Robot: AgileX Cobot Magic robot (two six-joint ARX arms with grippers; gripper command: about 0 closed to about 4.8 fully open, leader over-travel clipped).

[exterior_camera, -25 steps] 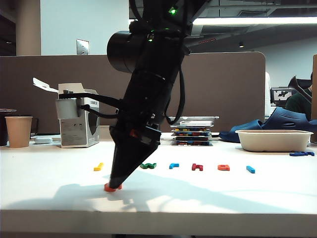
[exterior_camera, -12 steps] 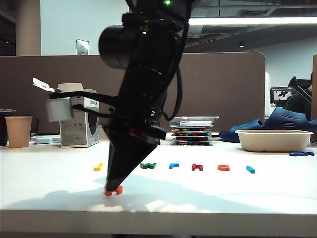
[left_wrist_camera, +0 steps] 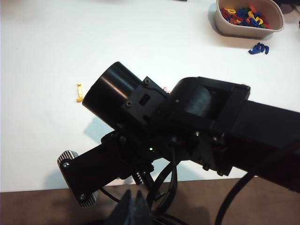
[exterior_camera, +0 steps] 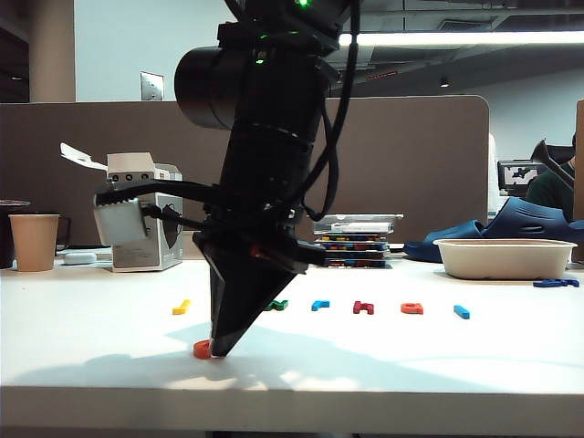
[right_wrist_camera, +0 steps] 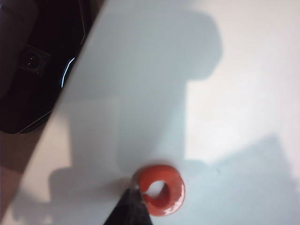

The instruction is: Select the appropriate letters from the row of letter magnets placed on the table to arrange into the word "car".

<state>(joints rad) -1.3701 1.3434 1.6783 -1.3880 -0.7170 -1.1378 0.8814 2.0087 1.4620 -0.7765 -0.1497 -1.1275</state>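
Here, low in the left-centre of the exterior frame, the right gripper (exterior_camera: 219,349) comes down in a dark wedge to the table (exterior_camera: 383,365), jaws pressed together at the tip. The orange "c" (exterior_camera: 203,349) lies flat at that tip, near the front edge and well forward of the row. In the right wrist view the closed tip (right_wrist_camera: 129,206) touches the rim of the "c" (right_wrist_camera: 161,189) from the side; whether it pinches the rim or only nudges it, I cannot tell.

The row behind runs left to right across mid-frame:
- yellow letter (exterior_camera: 182,307)
- green letter (exterior_camera: 278,304), partly behind the arm
- light blue "r" (exterior_camera: 319,305)
- dark red letter (exterior_camera: 363,307)
- orange "a" (exterior_camera: 411,308)
- light blue bar (exterior_camera: 462,312)

Left gripper: only a dark sliver at the bottom edge of the left wrist view (left_wrist_camera: 133,211), aimed past the table edge; closed, holding nothing.

Step in hand, as I judge: setting and squaring the "c" as first letter of the word. Next move likely calls for lifting clear without dragging it, then reaching right for the "a", a small flat piece needing a precise pinch, and placing it just right of the "c".
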